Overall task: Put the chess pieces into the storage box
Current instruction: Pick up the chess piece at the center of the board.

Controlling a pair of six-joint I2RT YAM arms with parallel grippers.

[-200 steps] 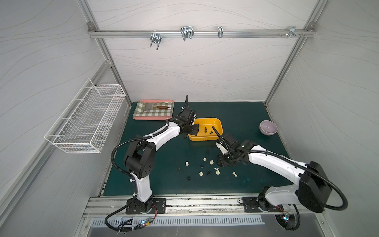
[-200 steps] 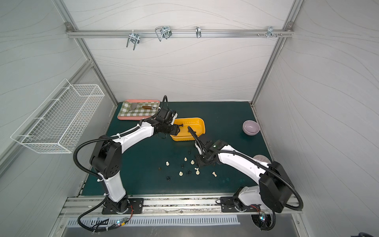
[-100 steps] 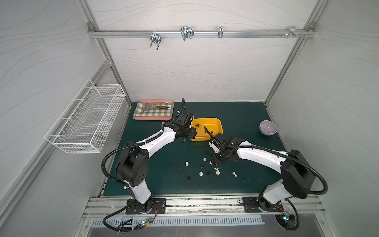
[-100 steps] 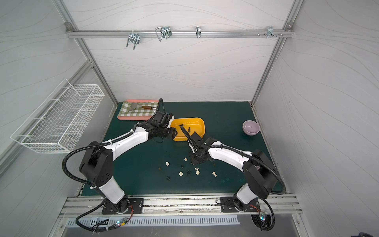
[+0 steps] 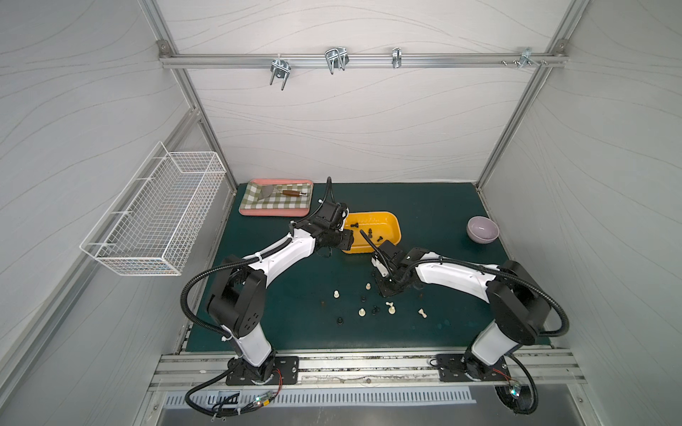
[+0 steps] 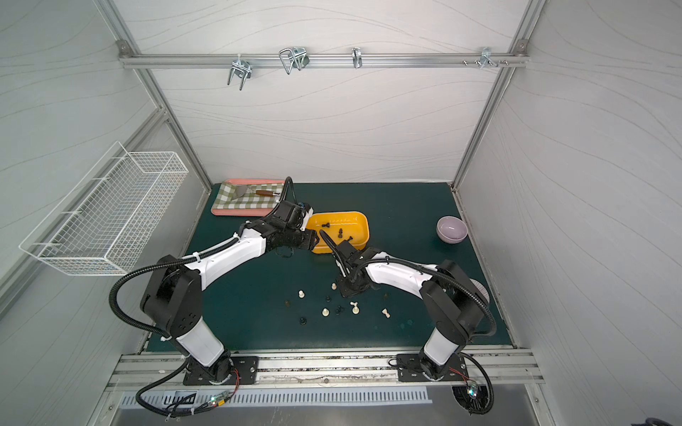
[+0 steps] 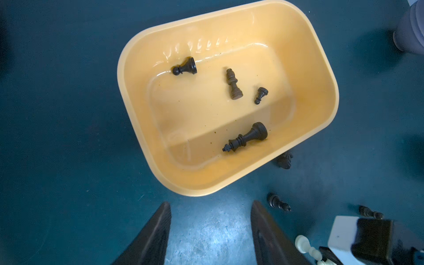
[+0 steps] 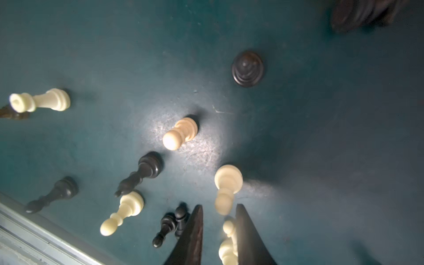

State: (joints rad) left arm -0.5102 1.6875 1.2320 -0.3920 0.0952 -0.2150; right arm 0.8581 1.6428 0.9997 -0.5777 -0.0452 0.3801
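Though tiny, piece [image 8: 228,247] within right claw [image 8: 219,206]

In the right wrist view, blur is smearing the cream piece [image 8: 228,243] sitting between the fingers of the right tool [image 8: 218,206]. Whether they are clamping it cannot be told. The frame edge is cropping a blurred dark piece [image 8: 362,13].

In the left wrist view, the storage box [image 7: 135,110] is hiding part of a second dark piece [image 7: 284,159], and the frame edge is cropping the purple bowl [image 7: 410,29].

In both top views, at centre frame, the right tool's finger gap is showing too small to tell.
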